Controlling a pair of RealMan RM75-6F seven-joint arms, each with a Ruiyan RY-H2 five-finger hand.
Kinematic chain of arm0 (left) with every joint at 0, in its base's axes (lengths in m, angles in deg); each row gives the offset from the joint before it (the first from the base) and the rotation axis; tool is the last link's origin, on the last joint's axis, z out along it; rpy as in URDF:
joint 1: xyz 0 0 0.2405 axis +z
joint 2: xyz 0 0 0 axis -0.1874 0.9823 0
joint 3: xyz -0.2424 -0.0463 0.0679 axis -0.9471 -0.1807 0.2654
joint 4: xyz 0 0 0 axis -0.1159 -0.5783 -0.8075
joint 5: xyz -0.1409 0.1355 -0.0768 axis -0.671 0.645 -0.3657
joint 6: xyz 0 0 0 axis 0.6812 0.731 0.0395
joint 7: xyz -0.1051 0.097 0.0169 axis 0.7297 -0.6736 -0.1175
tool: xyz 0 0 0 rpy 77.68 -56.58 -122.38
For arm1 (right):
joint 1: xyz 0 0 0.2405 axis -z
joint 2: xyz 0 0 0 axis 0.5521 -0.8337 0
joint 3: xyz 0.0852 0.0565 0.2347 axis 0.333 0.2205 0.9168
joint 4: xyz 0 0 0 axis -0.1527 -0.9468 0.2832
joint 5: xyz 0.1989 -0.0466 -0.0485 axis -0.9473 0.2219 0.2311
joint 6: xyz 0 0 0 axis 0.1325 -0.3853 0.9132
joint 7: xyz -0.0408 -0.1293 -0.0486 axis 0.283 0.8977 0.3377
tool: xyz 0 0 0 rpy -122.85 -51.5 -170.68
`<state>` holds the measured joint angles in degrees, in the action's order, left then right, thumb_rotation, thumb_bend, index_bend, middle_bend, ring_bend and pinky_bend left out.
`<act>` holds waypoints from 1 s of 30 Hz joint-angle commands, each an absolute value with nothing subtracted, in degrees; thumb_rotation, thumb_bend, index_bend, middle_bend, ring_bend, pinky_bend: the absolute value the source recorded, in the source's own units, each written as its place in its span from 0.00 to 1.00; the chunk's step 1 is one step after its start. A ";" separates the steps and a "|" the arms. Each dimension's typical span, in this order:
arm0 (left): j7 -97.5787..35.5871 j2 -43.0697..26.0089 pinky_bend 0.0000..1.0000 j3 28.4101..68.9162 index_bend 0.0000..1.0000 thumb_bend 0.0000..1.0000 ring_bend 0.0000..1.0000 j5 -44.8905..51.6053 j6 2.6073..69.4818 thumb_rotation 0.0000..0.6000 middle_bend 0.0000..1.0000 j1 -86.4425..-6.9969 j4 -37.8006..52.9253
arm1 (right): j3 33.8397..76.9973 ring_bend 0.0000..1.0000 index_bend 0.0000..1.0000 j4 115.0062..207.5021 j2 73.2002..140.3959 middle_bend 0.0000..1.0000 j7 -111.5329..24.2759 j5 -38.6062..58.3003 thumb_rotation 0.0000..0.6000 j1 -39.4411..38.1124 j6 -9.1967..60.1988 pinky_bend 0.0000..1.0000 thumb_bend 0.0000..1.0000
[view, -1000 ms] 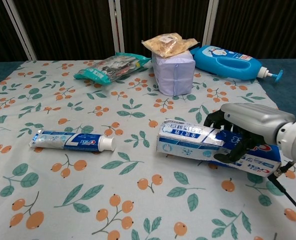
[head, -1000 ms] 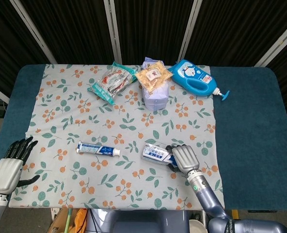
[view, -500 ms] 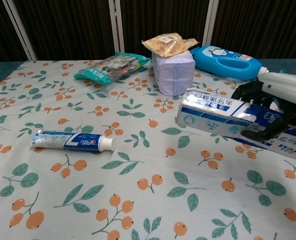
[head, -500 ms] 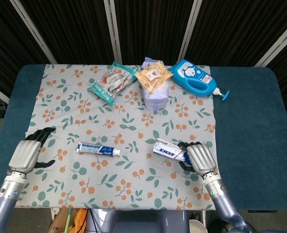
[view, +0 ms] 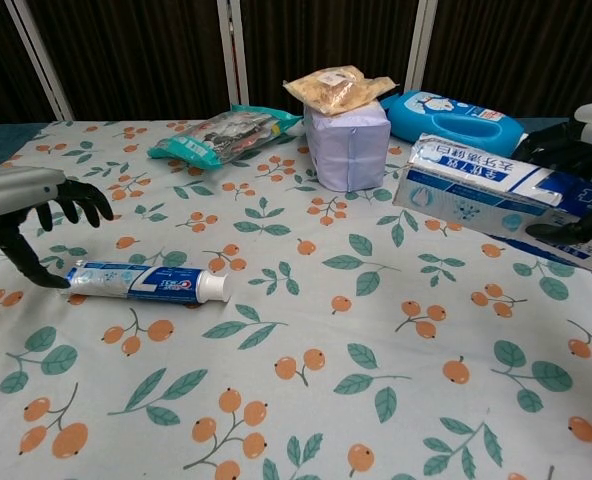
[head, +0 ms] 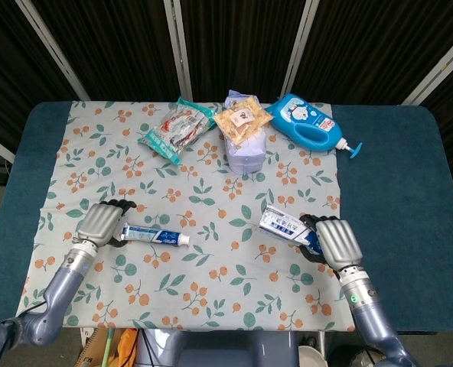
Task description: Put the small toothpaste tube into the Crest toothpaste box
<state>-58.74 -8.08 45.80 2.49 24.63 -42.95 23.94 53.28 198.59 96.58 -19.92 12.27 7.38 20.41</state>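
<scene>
1. While the long white-and-blue cardboard Crest toothpaste box (view: 496, 192) is held off the cloth in the right hand (head: 336, 241), fingers wrapped around its rear part, nothing has gone into it yet.
2. Its near end faces toward the middle of the table; whether that flap is open I cannot tell from either view.
3. Lying flat on the leaf-and-berry patterned tablecloth (head: 203, 290), the small white-and-blue toothpaste tube with a white cap (view: 146, 283) points its cap to the right and sits well apart from the box.
4. At the tube's crimped tail the left hand (view: 21, 205) hovers with its dark fingers (view: 81, 198) spread and curved; a fingertip reaches down beside the tail, but it holds nothing.
5. By my judgement the task is in its early part: box picked up, tube not yet grasped.
6. What remains is closing the left hand on the tube, lifting it, bringing it to the box mouth, and sliding it in.
7. Farther back stand a blue lotion bottle with pump (head: 311, 126), a pale lilac tissue pack (view: 347, 145) topped by a snack bag, and a green snack packet (head: 177, 128), none of them in the way.
</scene>
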 commanded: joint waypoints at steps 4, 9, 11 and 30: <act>-59.49 -10.85 0.34 46.10 0.28 0.15 0.30 1.36 23.29 1.00 0.30 -45.24 21.65 | 53.01 0.46 0.39 197.93 96.72 0.50 -20.48 12.30 1.00 7.60 20.41 0.42 0.32; -58.86 -12.06 0.37 46.55 0.31 0.17 0.33 2.07 23.27 1.00 0.34 -46.15 20.95 | 52.79 0.46 0.39 197.50 97.05 0.50 -20.70 12.52 1.00 7.70 20.31 0.42 0.32; -58.25 -12.68 0.39 46.68 0.32 0.18 0.35 2.46 23.38 1.00 0.36 -46.38 20.65 | 52.73 0.46 0.39 197.48 97.15 0.50 -20.60 12.64 1.00 7.72 20.20 0.42 0.32; -55.82 -13.43 0.62 49.31 0.62 0.44 0.65 7.39 26.30 1.00 0.69 -46.52 20.77 | 52.54 0.46 0.39 199.78 95.53 0.50 -22.41 14.89 1.00 9.29 17.81 0.42 0.32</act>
<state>-55.99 -13.66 49.42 7.11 25.96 -46.56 20.66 52.57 199.70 95.60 -22.32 14.79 9.22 17.89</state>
